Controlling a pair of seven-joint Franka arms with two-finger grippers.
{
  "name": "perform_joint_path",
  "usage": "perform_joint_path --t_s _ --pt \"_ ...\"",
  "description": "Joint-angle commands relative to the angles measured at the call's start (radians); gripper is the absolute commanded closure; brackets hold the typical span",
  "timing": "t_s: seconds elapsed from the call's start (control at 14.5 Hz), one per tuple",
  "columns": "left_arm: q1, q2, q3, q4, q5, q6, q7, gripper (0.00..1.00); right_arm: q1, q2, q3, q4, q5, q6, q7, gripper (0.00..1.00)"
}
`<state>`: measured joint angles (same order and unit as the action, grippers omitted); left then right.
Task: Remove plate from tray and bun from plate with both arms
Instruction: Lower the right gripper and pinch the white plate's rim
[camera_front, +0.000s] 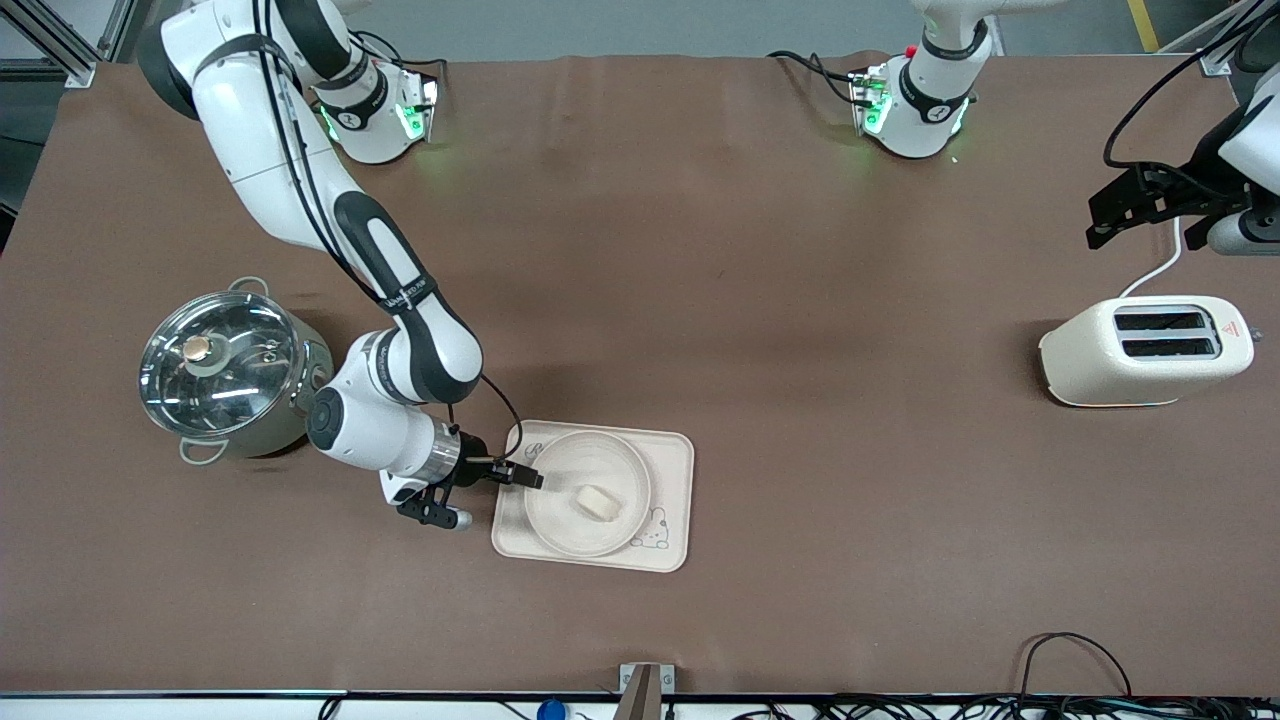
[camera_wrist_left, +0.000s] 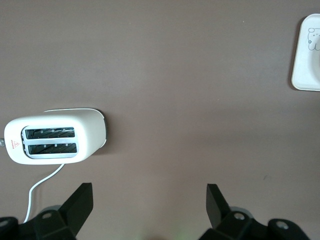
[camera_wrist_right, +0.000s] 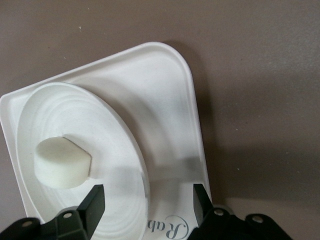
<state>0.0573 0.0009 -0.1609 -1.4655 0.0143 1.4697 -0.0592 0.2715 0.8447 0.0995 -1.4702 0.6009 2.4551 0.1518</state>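
Nearby, pot (camera_front: 228, 372) beside tray (camera_front: 668, 455); toaster (camera_front: 1145, 352) well apart.

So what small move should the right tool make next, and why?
Probably finish closing on the plate rim. The right tool sits at the plate's edge toward the right arm's end, fingers astride the rim but not yet pinched. The plate is on the tray with the bun on it. The left tool waits open above the table by the toaster.
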Motion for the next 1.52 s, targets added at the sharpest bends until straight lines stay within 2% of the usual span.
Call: perform_joint_path --t_s 0.0,0.14,0.48,1.03,1.45 --pt "0.006 -0.005 0.000 0.027 -0.013 -0.012 0.019 0.00 0.005 0.005 -0.001 0.016 0.020 -0.004 -0.001 0.45" --pt "0.006 -0.005 0.000 0.027 -0.013 -0.012 0.019 0.00 0.005 0.010 -0.001 0.016 0.019 -0.002 -0.006 0.55" --pt "0.006 -0.006 0.000 0.027 -0.011 -0.012 0.021 0.00 0.014 0.024 -0.001 0.024 0.017 0.002 -0.009 0.70" --pt "0.006 -0.005 0.001 0.027 -0.011 -0.012 0.019 0.00 0.017 0.031 -0.001 0.024 0.017 0.004 -0.017 0.78" --pt "0.006 -0.002 0.001 0.025 -0.008 -0.012 0.018 0.00 0.032 0.036 -0.003 0.024 0.011 0.033 -0.018 0.97"
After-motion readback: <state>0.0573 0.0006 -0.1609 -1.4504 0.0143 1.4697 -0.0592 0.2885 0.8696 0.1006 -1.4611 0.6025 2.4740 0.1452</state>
